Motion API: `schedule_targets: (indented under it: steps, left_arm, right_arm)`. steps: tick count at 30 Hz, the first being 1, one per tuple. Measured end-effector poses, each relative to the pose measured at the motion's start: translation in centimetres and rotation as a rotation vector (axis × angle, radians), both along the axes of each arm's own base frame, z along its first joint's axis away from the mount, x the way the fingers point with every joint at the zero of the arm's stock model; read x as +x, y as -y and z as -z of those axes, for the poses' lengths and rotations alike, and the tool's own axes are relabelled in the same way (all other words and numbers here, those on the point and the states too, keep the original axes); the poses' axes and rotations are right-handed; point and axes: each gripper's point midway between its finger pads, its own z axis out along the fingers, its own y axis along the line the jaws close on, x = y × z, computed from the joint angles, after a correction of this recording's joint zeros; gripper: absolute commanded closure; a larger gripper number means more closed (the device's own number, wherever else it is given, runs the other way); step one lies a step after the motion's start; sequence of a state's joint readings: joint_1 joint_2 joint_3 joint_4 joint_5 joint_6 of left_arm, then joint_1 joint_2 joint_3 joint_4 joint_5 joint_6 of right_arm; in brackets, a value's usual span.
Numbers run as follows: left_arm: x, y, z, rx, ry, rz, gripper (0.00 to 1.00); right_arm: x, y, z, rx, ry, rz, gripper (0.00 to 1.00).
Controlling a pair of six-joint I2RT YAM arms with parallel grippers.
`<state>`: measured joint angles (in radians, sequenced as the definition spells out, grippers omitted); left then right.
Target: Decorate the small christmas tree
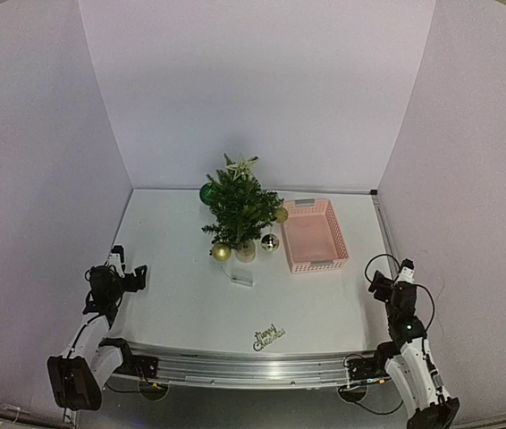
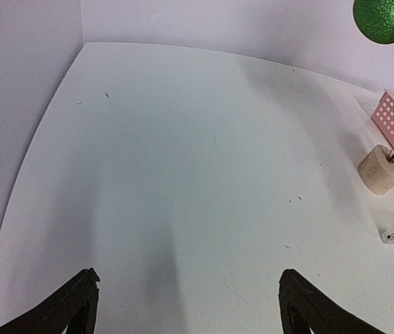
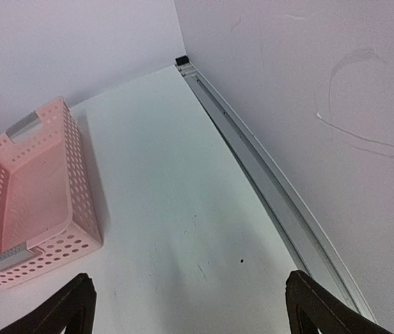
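1. My left claw (image 2: 188, 278) stands wide. Its two dark fingers are spread far apart over the bare white table (image 2: 183, 174), with nothing between them.
2. My right claw (image 3: 188, 278) is just as wide. It hangs over the table near the metal rail (image 3: 266, 181) along the right edge and grips nothing.
3. The small christmas tree (image 1: 240, 207) stands upright toward the back middle of the table in a pale pot (image 2: 380, 169), well apart from both claws.
4. A pale star (image 1: 240, 165) sits on the tip of the tree, and a green ball (image 1: 207, 193) hangs on its left side.
5. A gold ball (image 1: 222, 252) sits low on the left, just beside the pot. A second gold ball (image 1: 281, 214) shows at the tree's right side.
6. A silver ball (image 1: 270, 242) lies low between the pot and the pink basket (image 1: 314, 235). I cannot tell whether the two low balls hang from branches or rest on the table.
7. The pink basket sits just to the right of the tree. From my right wrist camera it lies to the left of the claw, apart from it.
8. A small clear piece (image 1: 241, 278) lies on the table just in front of the pot.
9. A "Merry Christmas" sign (image 1: 269, 338) lies flat near the front edge, about midway between my two arms.
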<state>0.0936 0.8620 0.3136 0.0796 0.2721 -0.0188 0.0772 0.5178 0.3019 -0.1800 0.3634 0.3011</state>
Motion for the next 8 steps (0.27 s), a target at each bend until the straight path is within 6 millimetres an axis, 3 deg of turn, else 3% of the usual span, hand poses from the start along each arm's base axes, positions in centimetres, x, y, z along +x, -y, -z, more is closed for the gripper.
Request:
schedule_targets:
  steps: [4, 8]
  left_arm:
    - [-0.4, -0.6, 0.6, -0.017, 0.034, -0.045, 0.16]
    - [0.0, -1.4, -0.1, -0.032, 0.096, -0.097, 0.15]
  right_arm:
    - [-0.8, 0.1, -0.6, -0.011, 0.082, -0.008, 0.08]
    - [-1.0, 0.1, -0.3, -0.018, 0.094, -0.008, 0.08]
